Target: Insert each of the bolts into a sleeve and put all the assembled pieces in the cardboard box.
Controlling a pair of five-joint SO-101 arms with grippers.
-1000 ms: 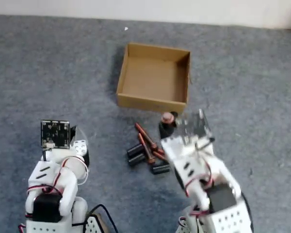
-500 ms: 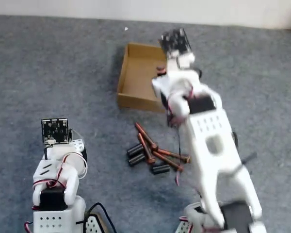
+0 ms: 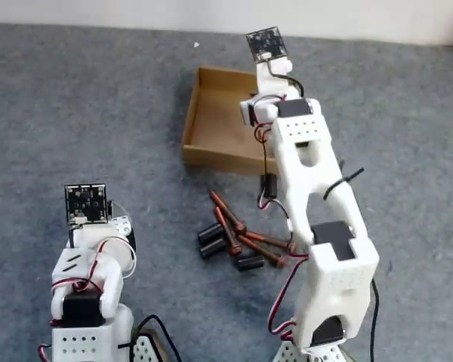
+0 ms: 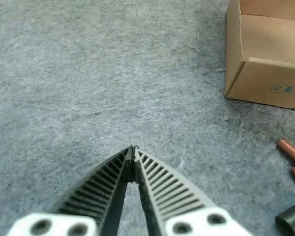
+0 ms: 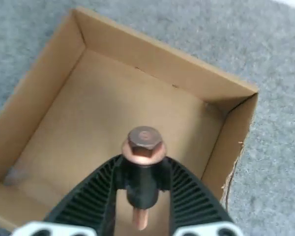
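My right gripper (image 5: 141,189) is shut on an assembled piece (image 5: 143,173), a copper bolt pushed through a black sleeve, and holds it above the floor of the cardboard box (image 5: 157,64). In the high view the right arm (image 3: 306,162) stretches out over the cardboard box (image 3: 211,124). Loose copper bolts (image 3: 230,217) and black sleeves (image 3: 210,234) lie in a heap on the carpet in front of the box. My left gripper (image 4: 133,160) is shut with nothing in it, low over bare carpet, left of the heap.
Grey carpet covers the table all round. The left wrist view catches the cardboard box's corner (image 4: 265,78), two bolt ends (image 4: 291,150) and a sleeve (image 4: 292,219) at its edge. The left arm (image 3: 87,256) stands at the front left.
The right arm has swung from beside the heap, forward over the box, carrying the assembled piece. The left arm has sunk a little.
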